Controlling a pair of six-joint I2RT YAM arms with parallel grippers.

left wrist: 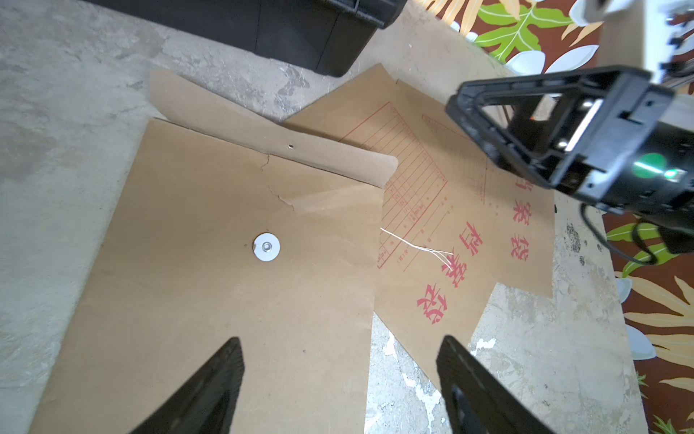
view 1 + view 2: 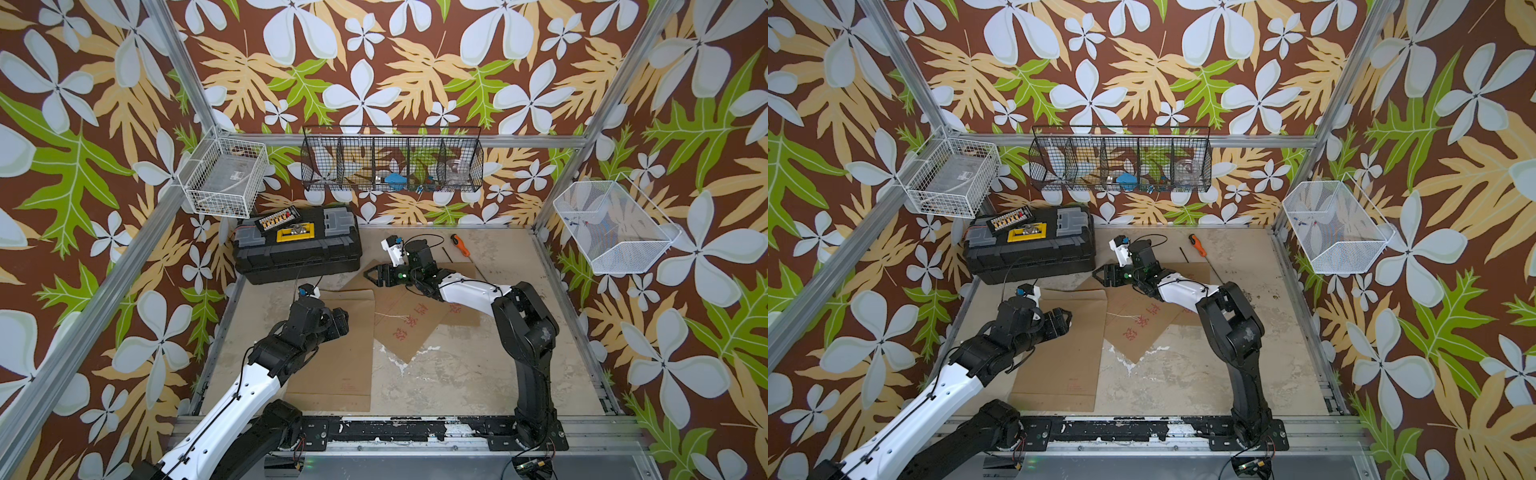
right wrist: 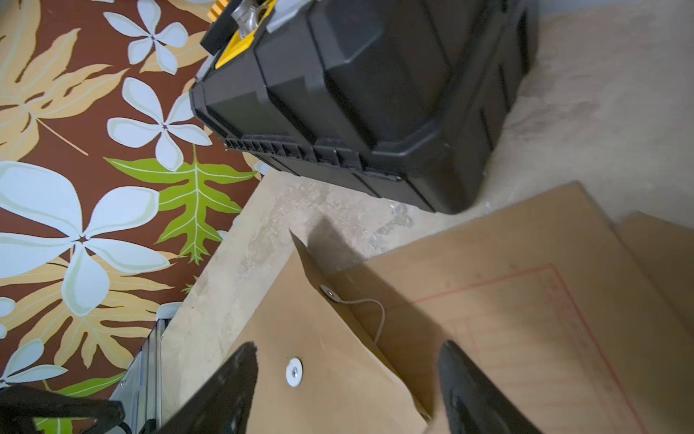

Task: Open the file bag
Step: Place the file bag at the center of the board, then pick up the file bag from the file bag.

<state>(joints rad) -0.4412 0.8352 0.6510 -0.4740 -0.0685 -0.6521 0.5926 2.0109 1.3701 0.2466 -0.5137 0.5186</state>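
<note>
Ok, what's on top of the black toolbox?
A small black tray of coloured pieces lies on the toolbox lid, beside its yellow latch. The lid is shut, so the inside is hidden.

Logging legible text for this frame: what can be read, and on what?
"档案袋": large red print on the printed file bag.
"案袋": red, on a second file bag; first character hidden.
Red form grid: too small to read.
Toolbox: no legible text.
</note>
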